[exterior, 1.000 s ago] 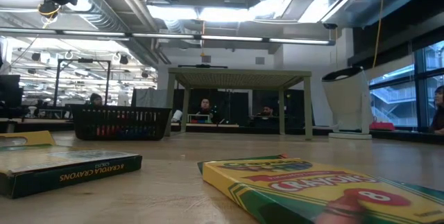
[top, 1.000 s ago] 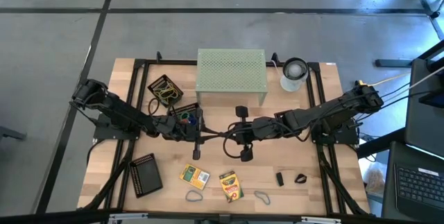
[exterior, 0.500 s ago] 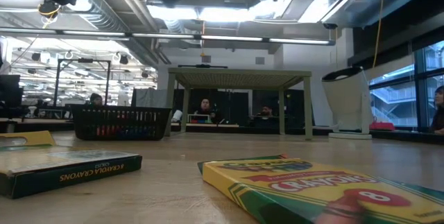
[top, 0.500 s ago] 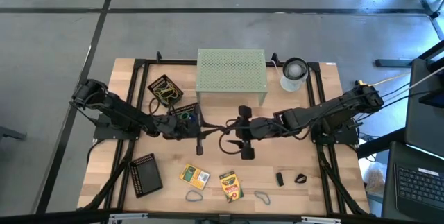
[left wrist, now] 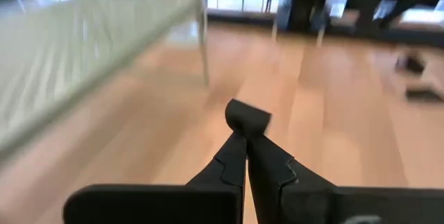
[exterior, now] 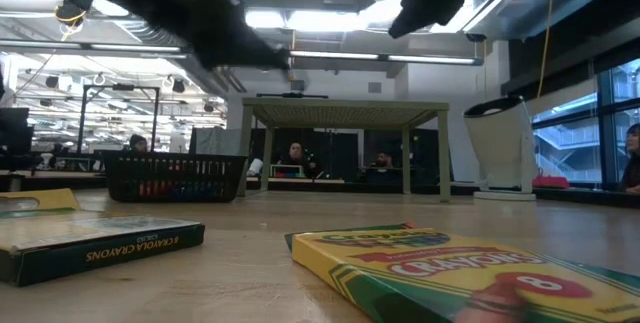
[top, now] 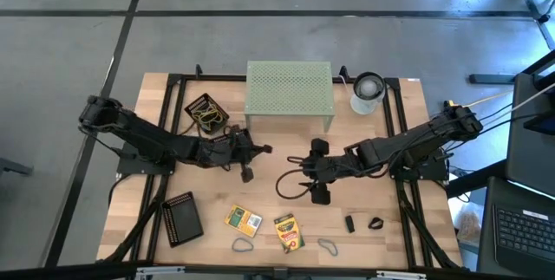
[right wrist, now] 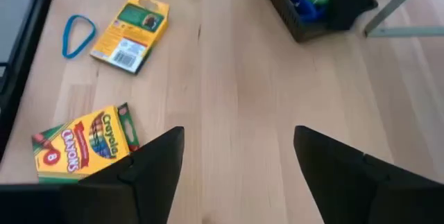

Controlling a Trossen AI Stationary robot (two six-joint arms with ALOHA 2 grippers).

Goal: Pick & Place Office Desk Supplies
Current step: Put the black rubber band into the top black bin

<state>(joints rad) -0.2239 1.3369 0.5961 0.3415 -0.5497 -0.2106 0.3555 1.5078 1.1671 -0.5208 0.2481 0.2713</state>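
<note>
A: Grey floor all round, and a wooden tabletop [top: 381, 141] in the middle carrying the supplies. Where do the arms stand?

B: Both reach toward the centre. The left gripper [top: 251, 160] hangs just near of the pale green riser [top: 289, 94], beside the left leg. Its own camera shows the 2 jaws pressed together with a small dark object held at their tips.

A: And the right one?

B: The right gripper [top: 317, 170] sits right of centre with its jaws spread wide and empty. I judge it is readied that way to come down over something.

A: What remains to be picked?

B: Most of it lies along the near edge. 2 crayon boxes sit side by side: the left crayon box [top: 244, 220] and the right crayon box [top: 289, 232]. A blue rubber band [top: 242, 245] lies near of the left one, and a second band [top: 328, 246] lies to the right. A black clip [top: 350, 224] and another clip [top: 375, 224] lie nearer the right edge.

A: Anything already sorted?

B: It looks so. A mesh tray [right wrist: 304, 5] by the riser's leg holds coloured bands, and another tray [top: 206, 113] far left holds tan ones. A third tray [top: 182, 219] lies at the near left; its contents I cannot tell. A white-grey cylinder [top: 368, 93] stands far right.

A: Next target?

B: Probably a crayon box, since the right wrist camera looks over both.
</note>
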